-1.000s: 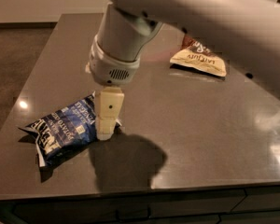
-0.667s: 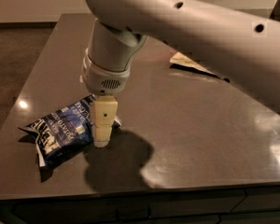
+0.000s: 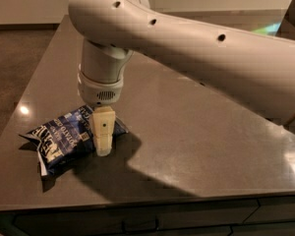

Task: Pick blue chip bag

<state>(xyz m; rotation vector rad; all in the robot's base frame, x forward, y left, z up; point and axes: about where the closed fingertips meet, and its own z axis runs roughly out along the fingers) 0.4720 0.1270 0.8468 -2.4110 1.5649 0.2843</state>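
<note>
Swinging lower over the table (image 3: 211, 151), the arm now covers its far side; the gripper (image 3: 103, 149) is down at the bag

Reaching looks done, lifting is still to come, and I cannot tell whether the gripper has clamped yet. It stands upright on the inner end of the blue chip bag (image 3: 64, 139), which lies flat near the table's front left corner, crinkled, dark blue with white lettering and a white-edged near end

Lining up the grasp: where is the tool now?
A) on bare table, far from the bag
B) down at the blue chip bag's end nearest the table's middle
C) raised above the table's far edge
B: the tool sits low against that end of the blue chip bag, which lies on the table.
</note>
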